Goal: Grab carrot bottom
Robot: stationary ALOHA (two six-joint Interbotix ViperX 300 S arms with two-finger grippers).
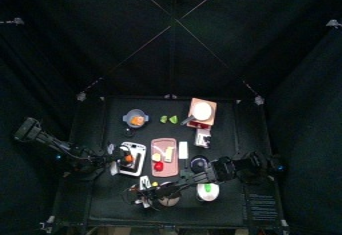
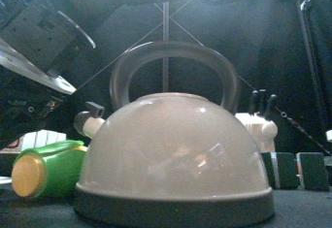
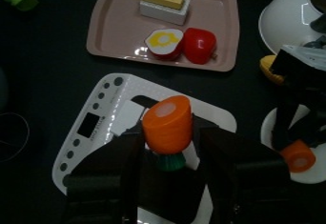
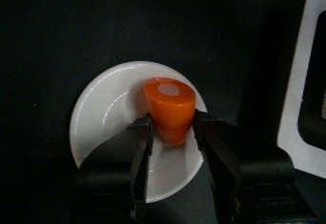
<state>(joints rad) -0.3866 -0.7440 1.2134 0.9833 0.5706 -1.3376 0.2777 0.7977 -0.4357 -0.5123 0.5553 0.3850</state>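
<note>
I count two orange carrot pieces: my left claw (image 3: 169, 163) pinches one carrot (image 3: 167, 128) above a white kitchen scale; my right claw (image 4: 176, 142) pinches another piece (image 4: 171, 109) over a white dish (image 4: 109, 109).

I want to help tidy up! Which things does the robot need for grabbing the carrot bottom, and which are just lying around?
Needed: carrot, white dish under it, right gripper around it.
Lying about: kettle, toy corn in a green husk, pink tray of toy food, white kitchen scale, left gripper at another orange piece.
</note>
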